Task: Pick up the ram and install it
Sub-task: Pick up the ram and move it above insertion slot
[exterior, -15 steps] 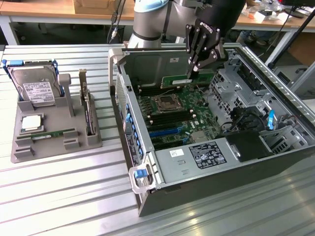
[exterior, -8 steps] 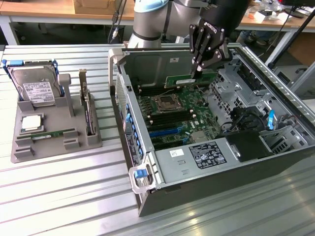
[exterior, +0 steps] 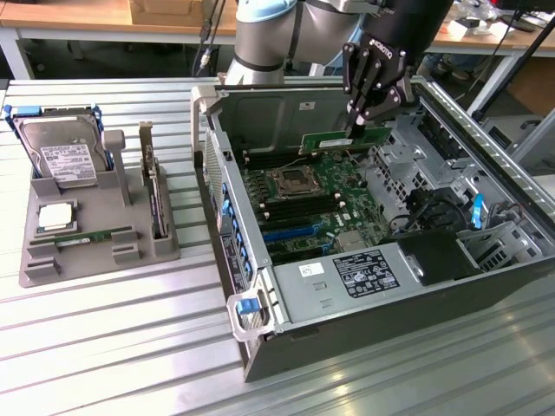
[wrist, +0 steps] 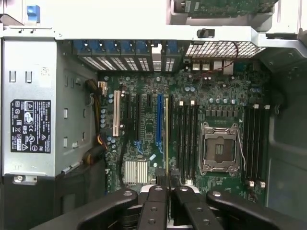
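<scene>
The ram [exterior: 334,140] is a long, thin green stick. My gripper [exterior: 358,128] is shut on its middle and holds it level above the motherboard, at the back of the open computer case [exterior: 260,286]. In the wrist view the ram [wrist: 166,134] shows edge-on as a thin line running out from between my gripper's [wrist: 166,184] black fingers [wrist: 153,211]. It hangs over the board beside the blue slot [wrist: 159,120], a little short of the black memory slots [wrist: 187,139]. The stick is above the slots, not seated in any of them.
The CPU socket [exterior: 299,182] sits mid-board, with memory slots on both sides. The power supply [exterior: 364,273] fills the case's near end. On the exterior view's left, a grey tray [exterior: 35,264] holds a hard drive [exterior: 65,156], a CPU [exterior: 54,217], an expansion card [exterior: 154,186] and a thin green stick [exterior: 95,235].
</scene>
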You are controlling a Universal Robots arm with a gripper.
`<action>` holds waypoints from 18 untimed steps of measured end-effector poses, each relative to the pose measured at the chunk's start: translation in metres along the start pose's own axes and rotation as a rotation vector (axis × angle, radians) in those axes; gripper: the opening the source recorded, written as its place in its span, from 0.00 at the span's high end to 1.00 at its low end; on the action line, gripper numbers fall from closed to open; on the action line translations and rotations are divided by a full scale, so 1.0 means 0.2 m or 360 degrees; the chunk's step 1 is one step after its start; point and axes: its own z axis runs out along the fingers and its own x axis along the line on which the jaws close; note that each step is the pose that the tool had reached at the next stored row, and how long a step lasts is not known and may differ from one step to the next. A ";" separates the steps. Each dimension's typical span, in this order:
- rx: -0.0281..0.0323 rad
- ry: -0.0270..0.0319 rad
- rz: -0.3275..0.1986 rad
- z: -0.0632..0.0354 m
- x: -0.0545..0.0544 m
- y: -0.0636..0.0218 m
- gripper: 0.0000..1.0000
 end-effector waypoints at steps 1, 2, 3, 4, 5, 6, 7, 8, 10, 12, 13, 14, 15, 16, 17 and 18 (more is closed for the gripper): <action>0.00000 0.00002 0.0000 0.000 0.00 -0.005 0.88; 0.00000 0.00004 0.0000 -0.001 0.00 -0.010 0.88; 0.00000 0.00006 0.0000 -0.001 0.00 -0.018 0.88; 0.00000 0.00005 0.0000 -0.001 0.00 -0.022 0.88; 0.00000 0.00007 0.0000 -0.001 0.00 -0.025 0.88; 0.00000 0.00008 0.0000 -0.002 0.00 -0.031 0.88; 0.00000 0.00009 0.0000 -0.002 0.00 -0.039 0.88; 0.00000 0.00011 0.0000 -0.002 0.00 -0.048 0.88; -0.00001 0.00014 0.0000 -0.003 0.00 -0.060 0.88; 0.00000 0.00013 0.0000 -0.003 0.00 -0.068 0.88; -0.00001 0.00014 0.0000 -0.004 0.00 -0.073 0.88; 0.00000 0.00013 0.0000 -0.004 0.00 -0.077 0.88; 0.00000 0.00013 0.0000 -0.004 0.00 -0.081 0.88; -0.00001 0.00014 0.0000 -0.004 0.00 -0.086 0.88; 0.00000 0.00012 0.0000 -0.004 0.00 -0.091 0.88; -0.00001 0.00014 0.0000 -0.005 0.00 -0.096 0.88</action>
